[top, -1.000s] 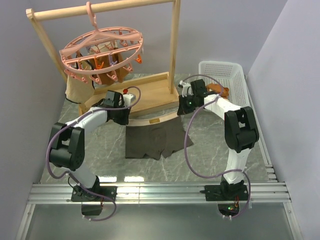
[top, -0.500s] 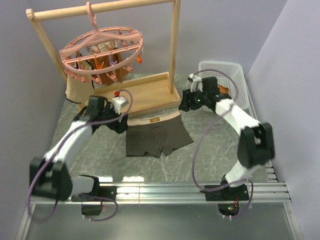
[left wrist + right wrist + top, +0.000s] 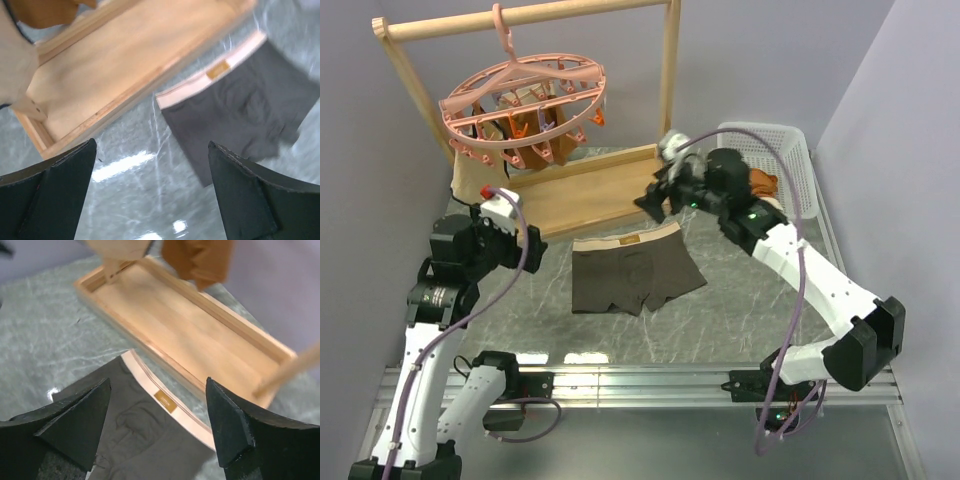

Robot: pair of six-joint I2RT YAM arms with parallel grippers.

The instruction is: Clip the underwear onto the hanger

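The underwear [image 3: 635,272], dark brown-grey with a pale waistband along its far edge, lies flat on the marble table, just in front of the wooden rack's base. Nothing holds it. The pink round hanger [image 3: 525,105] hangs by its hook from the rack's top bar, with cloth pieces clipped under it. My left gripper [image 3: 528,248] hovers open to the left of the underwear [image 3: 250,110], and bare table shows between its fingers at the gripper [image 3: 151,150]. My right gripper [image 3: 650,200] is raised above the waistband's right end, open, and looks down on the underwear [image 3: 135,430] from the gripper [image 3: 157,390].
The wooden rack's tray base [image 3: 590,185] stands right behind the waistband, its posts rising at either end. A tan cloth [image 3: 470,180] hangs at the rack's left. A white basket [image 3: 770,160] with an orange garment [image 3: 760,183] sits at the back right.
Both grippers opened and let go of the waistband's ends. The underwear settled flat on the table. The left arm drew back to the left and the right arm rose.
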